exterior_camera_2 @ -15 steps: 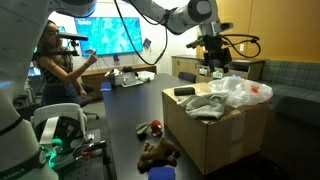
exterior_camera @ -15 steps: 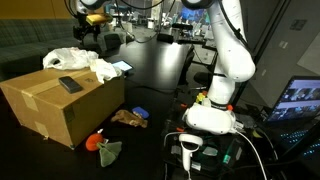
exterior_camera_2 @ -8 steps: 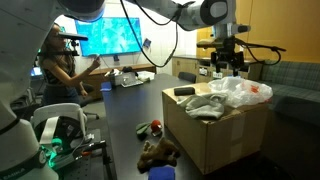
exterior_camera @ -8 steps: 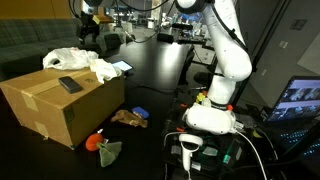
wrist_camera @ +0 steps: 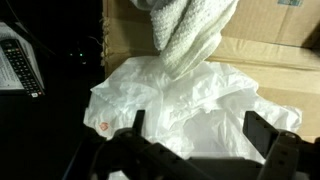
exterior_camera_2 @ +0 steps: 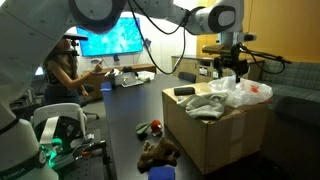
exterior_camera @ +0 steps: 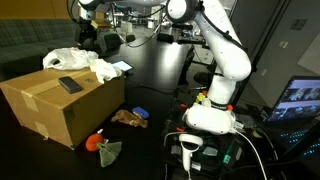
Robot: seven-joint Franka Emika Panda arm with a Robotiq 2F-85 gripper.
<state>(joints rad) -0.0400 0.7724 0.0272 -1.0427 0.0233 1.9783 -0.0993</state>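
Note:
My gripper (wrist_camera: 200, 128) is open and empty, hanging just above a crumpled white plastic bag (wrist_camera: 190, 95) that fills the space under its two dark fingers (wrist_camera: 262, 132). The bag (exterior_camera: 75, 60) lies on the far end of a cardboard box (exterior_camera: 55, 110), with the gripper (exterior_camera: 90, 36) over it. In an exterior view the gripper (exterior_camera_2: 232, 68) hovers above the bag (exterior_camera_2: 242, 92) on the box (exterior_camera_2: 215, 135). A grey-white cloth (wrist_camera: 185, 35) lies on the box beside the bag, also seen as the cloth (exterior_camera_2: 205, 105). A flat black object (exterior_camera: 70, 85) rests on the box top.
Part of a laptop (wrist_camera: 20, 65) lies at the wrist view's left edge. On the table by the box sit a brown soft toy (exterior_camera: 128, 118), a blue item (exterior_camera: 140, 110) and a red-and-green item (exterior_camera: 103, 146). The robot base (exterior_camera: 212, 110) stands nearby; a person (exterior_camera_2: 58, 70) stands behind a desk.
The arm has moved the gripper slightly down and sideways over the plastic bag. The jaws have stayed open; nothing on the box moved.

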